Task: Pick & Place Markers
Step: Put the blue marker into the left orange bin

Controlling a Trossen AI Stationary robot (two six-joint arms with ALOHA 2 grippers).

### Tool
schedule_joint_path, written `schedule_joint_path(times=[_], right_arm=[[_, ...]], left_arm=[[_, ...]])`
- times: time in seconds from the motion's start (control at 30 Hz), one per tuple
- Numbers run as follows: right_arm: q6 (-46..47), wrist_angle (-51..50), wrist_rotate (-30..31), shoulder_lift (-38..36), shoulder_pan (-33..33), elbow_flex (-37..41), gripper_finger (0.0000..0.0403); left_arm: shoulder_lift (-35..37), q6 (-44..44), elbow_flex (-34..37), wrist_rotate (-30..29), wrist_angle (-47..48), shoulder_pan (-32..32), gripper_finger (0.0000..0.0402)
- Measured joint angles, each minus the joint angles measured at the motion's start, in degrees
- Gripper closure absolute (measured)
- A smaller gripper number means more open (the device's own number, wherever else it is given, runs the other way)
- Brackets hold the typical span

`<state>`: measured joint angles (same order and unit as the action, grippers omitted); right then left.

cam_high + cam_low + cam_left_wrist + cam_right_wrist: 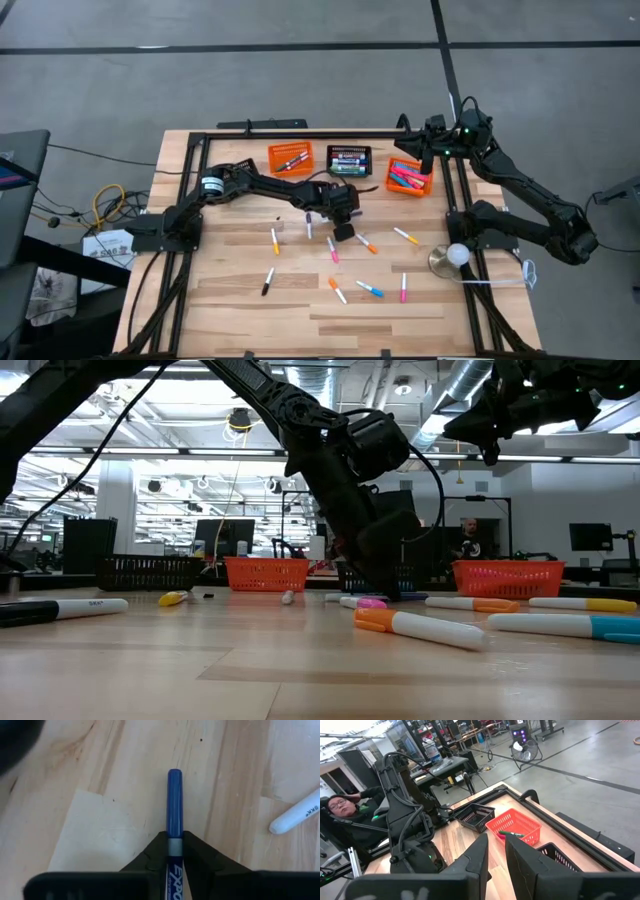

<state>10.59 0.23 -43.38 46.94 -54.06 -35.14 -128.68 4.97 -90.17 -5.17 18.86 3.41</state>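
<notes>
Several markers lie scattered on the wooden table (230, 300), among them an orange-capped one (367, 243), a pink one (404, 288) and a black one (268, 281). My left gripper (343, 232) is down at the table's middle, shut on a blue-capped marker (174, 805) with a printed white barrel. A white marker (300, 815) lies just beside it. My right gripper (412, 148) hangs high over the far right, slightly open with nothing in it (497, 857), pointing across the table toward the left. My left gripper pinches the blue marker between its two fingers where the cap meets the barrel (174, 846). The fingers slant down from the table's left side, and the marker runs along them with its blue cap (174, 795) sticking out ahead. The marker looks to lie flat on the wood.
Along the far edge stand an orange basket (290, 157), a black basket (349, 160) and a second orange basket (408, 178) holding markers. A white ball on a metal disc (452, 256) sits near the right edge. A person (342, 807) sits beyond the table.
</notes>
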Motion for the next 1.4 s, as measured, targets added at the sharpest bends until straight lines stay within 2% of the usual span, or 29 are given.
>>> schedule_joint_path(times=[0.4,0.53,0.83,1.17,1.27,1.4], right_arm=[[0.0,-0.24,-0.02,0.0,0.0,0.0,0.0346],[0.0,-0.29,-0.02,-0.01,0.0,0.0,0.0346],[0.0,-0.47,-0.02,0.0,0.02,0.0,0.0346],[-0.04,-1.97,-0.04,0.0,-0.02,0.0,0.0346],[-0.06,-1.99,-0.04,0.0,-0.02,0.0,0.0346],[-0.34,-1.99,-0.02,-0.01,-0.02,0.0,0.0346]], left_arm=[[5.94,1.79,0.09,-0.15,0.43,0.63,0.0357],[10.03,3.33,0.1,2.69,0.61,1.43,0.0354],[20.57,9.23,-0.02,19.44,2.54,6.28,0.0356],[28.31,14.05,-0.04,45.64,4.23,11.67,0.0358],[28.85,15.0,-0.04,50.35,4.28,11.81,0.0353],[28.94,15.04,-0.04,52.98,4.3,11.0,0.0356]])
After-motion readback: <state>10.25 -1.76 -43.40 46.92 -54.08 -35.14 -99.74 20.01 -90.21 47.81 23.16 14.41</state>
